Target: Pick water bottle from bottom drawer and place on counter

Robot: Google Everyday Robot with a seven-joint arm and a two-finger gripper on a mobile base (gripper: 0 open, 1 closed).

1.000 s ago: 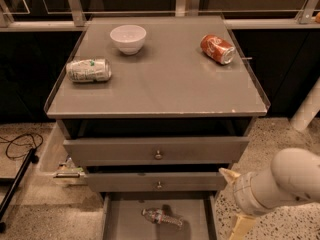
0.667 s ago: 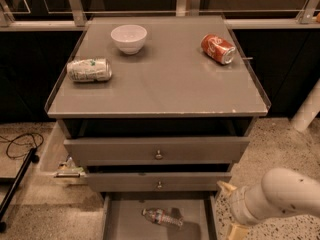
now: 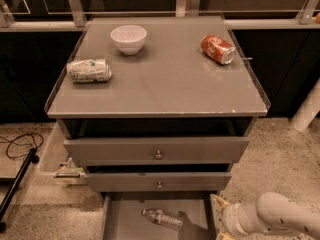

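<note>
The water bottle (image 3: 162, 218) lies on its side in the open bottom drawer (image 3: 120, 224), cap toward the left. My gripper (image 3: 220, 213) is at the drawer's right edge, to the right of the bottle and apart from it, with the white arm (image 3: 272, 215) reaching in from the lower right. The counter (image 3: 170, 84) is the grey cabinet top above the three drawers.
On the counter stand a white bowl (image 3: 128, 38), a red soda can (image 3: 218, 49) lying at the back right and a silver-green can (image 3: 89, 70) lying at the left. The two upper drawers (image 3: 158, 154) are partly pulled out. Cables (image 3: 20, 143) and a black stand leg (image 3: 15, 184) lie on the floor at left.
The arm and gripper have moved down and a little left, toward the right side of the bottom drawer. The bottle and the things on the counter have not moved.
</note>
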